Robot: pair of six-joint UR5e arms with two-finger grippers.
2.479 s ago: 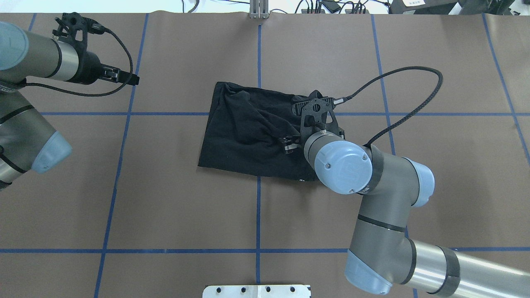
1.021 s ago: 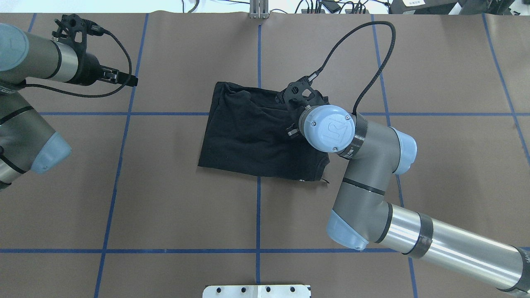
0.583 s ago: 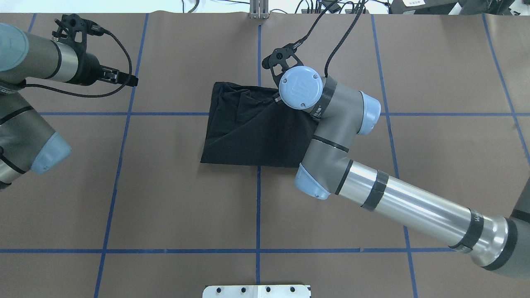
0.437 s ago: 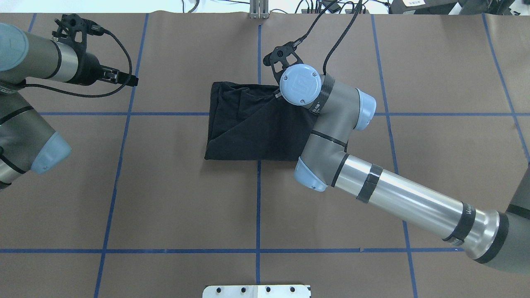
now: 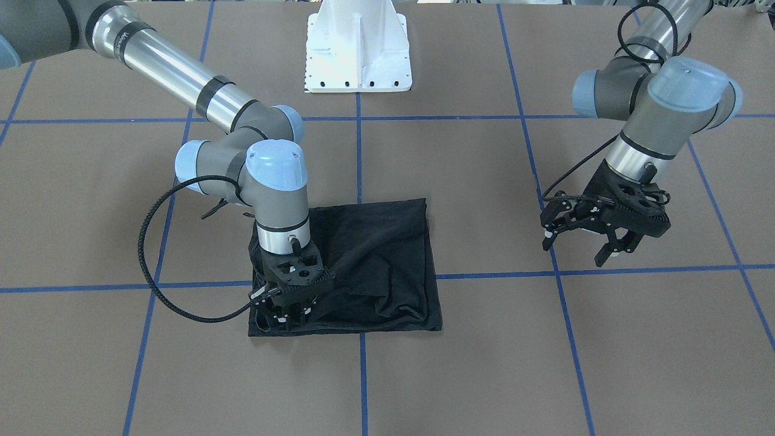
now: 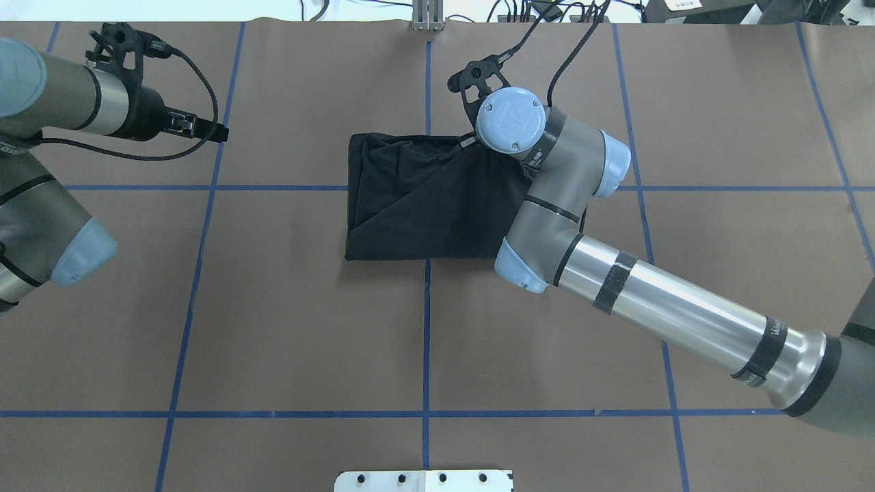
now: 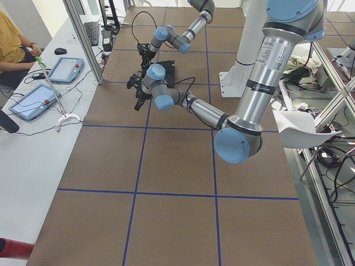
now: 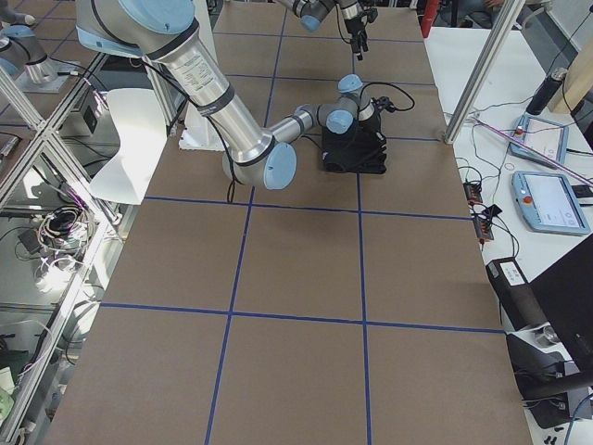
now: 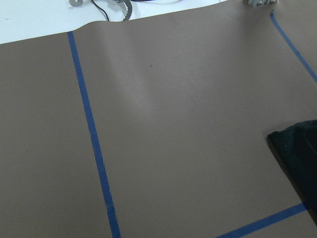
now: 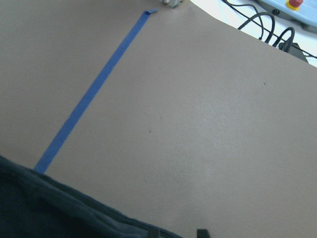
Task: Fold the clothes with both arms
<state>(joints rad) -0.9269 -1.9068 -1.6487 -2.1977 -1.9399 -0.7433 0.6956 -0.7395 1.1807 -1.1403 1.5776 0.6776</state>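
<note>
The black T-shirt (image 6: 417,205) lies folded in the middle of the table, and its logo print is hidden. It also shows in the front-facing view (image 5: 387,254). My right gripper (image 5: 284,310) is down at the shirt's far edge, opening to let go of the shirt's fabric. A taut diagonal crease runs from that gripper across the shirt. In the right wrist view the shirt's edge (image 10: 59,208) fills the bottom left, with the fingertips (image 10: 202,232) just showing. My left gripper (image 5: 578,247) is open and empty. It hovers above the bare table, well away from the shirt.
The white pedestal base (image 5: 357,48) stands at the robot's side of the table. Blue tape lines (image 6: 426,342) grid the brown table cover. Cables and a metal post (image 6: 427,17) line the far edge. A desk with tablets (image 7: 61,69) and a seated person (image 7: 11,39) lie beyond.
My right gripper has carried the shirt's near right part up and over to the far edge, so the shirt is folded narrower. My left arm has not moved.
</note>
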